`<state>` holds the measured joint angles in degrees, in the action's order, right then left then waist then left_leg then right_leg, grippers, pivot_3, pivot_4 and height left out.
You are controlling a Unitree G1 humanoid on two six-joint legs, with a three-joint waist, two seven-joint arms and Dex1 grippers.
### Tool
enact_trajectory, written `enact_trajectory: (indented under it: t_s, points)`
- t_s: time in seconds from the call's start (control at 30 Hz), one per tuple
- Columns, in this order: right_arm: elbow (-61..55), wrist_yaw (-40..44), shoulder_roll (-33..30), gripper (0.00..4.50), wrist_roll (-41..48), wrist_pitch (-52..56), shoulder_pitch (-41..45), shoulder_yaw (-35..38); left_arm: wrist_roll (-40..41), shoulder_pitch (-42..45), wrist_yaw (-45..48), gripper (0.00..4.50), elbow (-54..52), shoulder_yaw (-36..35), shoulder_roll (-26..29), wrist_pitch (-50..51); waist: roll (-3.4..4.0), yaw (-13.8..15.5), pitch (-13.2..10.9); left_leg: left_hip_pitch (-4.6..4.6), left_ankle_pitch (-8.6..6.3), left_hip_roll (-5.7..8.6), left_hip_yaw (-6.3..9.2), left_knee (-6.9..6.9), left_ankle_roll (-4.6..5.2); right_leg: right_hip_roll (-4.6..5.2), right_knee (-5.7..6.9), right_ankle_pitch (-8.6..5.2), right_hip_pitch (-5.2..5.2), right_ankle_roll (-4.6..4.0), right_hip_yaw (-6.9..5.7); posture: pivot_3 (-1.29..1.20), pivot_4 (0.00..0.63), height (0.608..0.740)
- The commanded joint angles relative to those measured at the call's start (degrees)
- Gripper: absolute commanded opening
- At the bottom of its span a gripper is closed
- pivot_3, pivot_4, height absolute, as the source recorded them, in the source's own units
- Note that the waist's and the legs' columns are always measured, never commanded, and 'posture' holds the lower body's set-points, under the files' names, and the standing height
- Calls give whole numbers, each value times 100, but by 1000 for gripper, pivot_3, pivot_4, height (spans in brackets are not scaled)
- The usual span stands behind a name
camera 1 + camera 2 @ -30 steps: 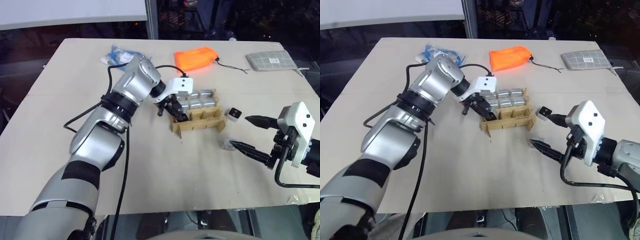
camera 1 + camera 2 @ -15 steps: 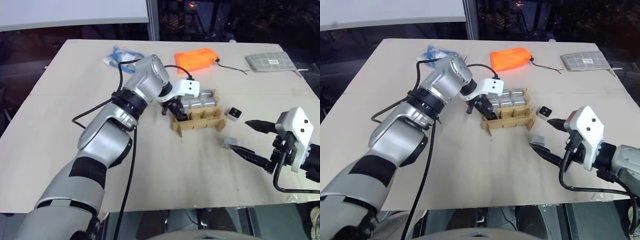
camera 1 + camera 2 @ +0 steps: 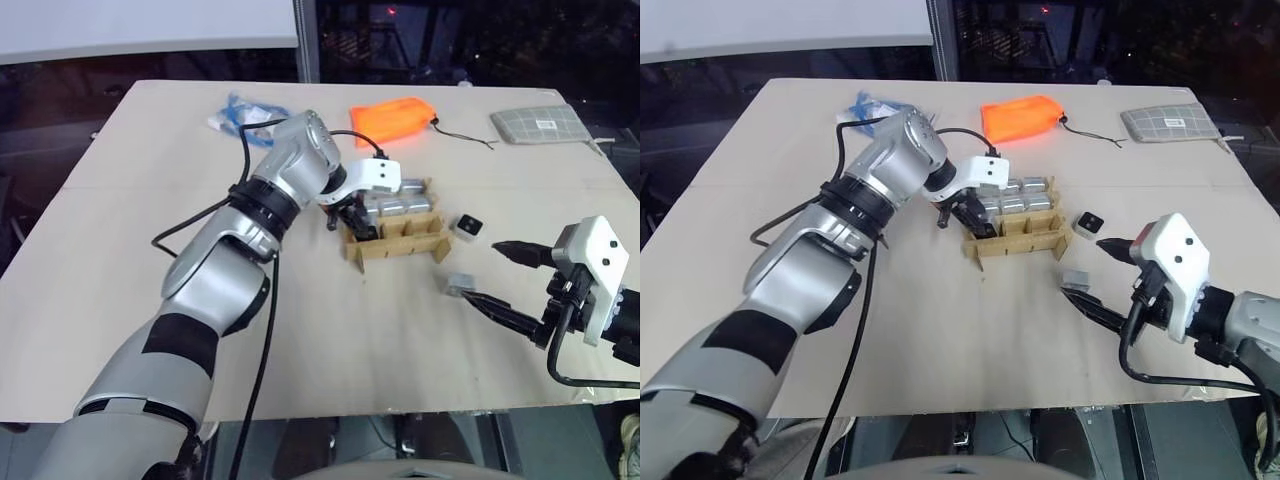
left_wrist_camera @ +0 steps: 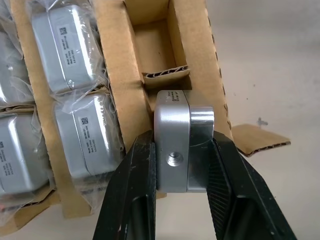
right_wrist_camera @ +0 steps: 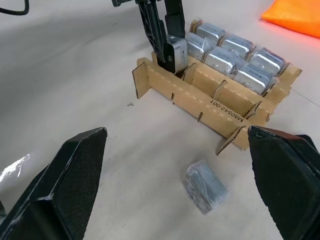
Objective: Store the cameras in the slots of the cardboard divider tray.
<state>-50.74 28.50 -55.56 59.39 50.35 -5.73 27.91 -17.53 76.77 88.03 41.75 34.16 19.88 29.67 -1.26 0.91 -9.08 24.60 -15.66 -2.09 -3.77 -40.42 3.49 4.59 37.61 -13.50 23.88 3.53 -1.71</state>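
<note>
The cardboard divider tray [image 3: 398, 247] stands mid-table. Its two far rows hold plastic-wrapped cameras [image 3: 400, 198], which also show in the left wrist view [image 4: 65, 45]. My left gripper [image 3: 360, 226] points steeply down, shut on a silver camera [image 4: 182, 150] just above the near-left slot; the right wrist view shows that camera [image 5: 175, 54] at the tray's corner. My right gripper [image 3: 484, 272] hovers open to the tray's right. A wrapped camera [image 3: 458, 286] lies on the table by its lower fingertip. Another camera [image 3: 467, 226], black lens face up, lies beside the tray.
An orange pouch [image 3: 393, 117] lies beyond the tray, a grey checked pouch [image 3: 540, 123] at the far right, and a blue-and-white packet [image 3: 240, 108] at the far left. The table's front edge runs close under my right gripper.
The head views have hardly shifted. My left wrist has tipped a little steeper over the tray's near-left slot, camera still gripped. The right gripper has moved slightly toward the table's front edge, open.
</note>
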Motion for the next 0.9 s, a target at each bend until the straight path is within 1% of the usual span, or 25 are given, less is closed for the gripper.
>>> enact_trajectory:
  t_s: [0.03,0.17,0.2,0.27,0.37,0.5,0.67,0.77,0.9]
  points:
    - [-75,27,-49,4500,-62,-171,46,128,160,147,91,758,-218,-244,96,196,0,-7,0,1,0,0,0,0,0,0,0,0,1,0,0,0,150,740]
    - [-73,32,-46,4500,-70,-205,50,105,251,4,37,758,-526,-301,242,238,0,-8,-1,7,0,0,0,1,0,-1,0,0,10,0,1,0,150,740]
    - [-61,38,-46,4500,-86,-214,56,87,252,-44,30,1787,-598,-291,285,199,0,-8,-1,7,0,-1,0,1,0,-1,0,0,11,0,0,0,150,740]
    - [-41,57,-47,4500,-122,-229,61,59,288,-96,1,2626,-708,-324,302,295,0,-6,-1,7,0,0,0,1,0,-1,0,0,11,0,0,0,150,740]
    - [-30,73,-49,4500,-142,-239,72,46,349,-51,-101,4157,-721,-407,247,540,0,6,-1,8,0,0,0,1,0,0,0,0,10,0,-1,0,150,740]
    - [-17,93,-61,4500,-162,-245,93,30,429,3,-115,4157,-700,-397,305,592,0,-7,-1,8,0,1,0,1,0,0,0,0,10,0,0,0,150,740]
    - [-7,147,-54,4500,-193,-254,81,33,847,86,18,4157,-856,-773,459,487,0,-9,-1,8,0,0,0,1,0,-2,0,0,11,0,0,0,150,740]
    - [26,182,-5,4500,-265,-295,46,-12,1448,-16,85,4157,-1227,-1345,513,592,-1,-5,-2,9,0,-2,-1,1,0,-1,0,0,12,0,0,0,150,740]
    - [169,312,81,4500,-434,-377,-32,-228,2459,-444,-84,4157,-1869,-2424,609,776,1,-13,-1,6,1,-6,0,1,-1,3,-1,0,11,1,2,0,150,740]
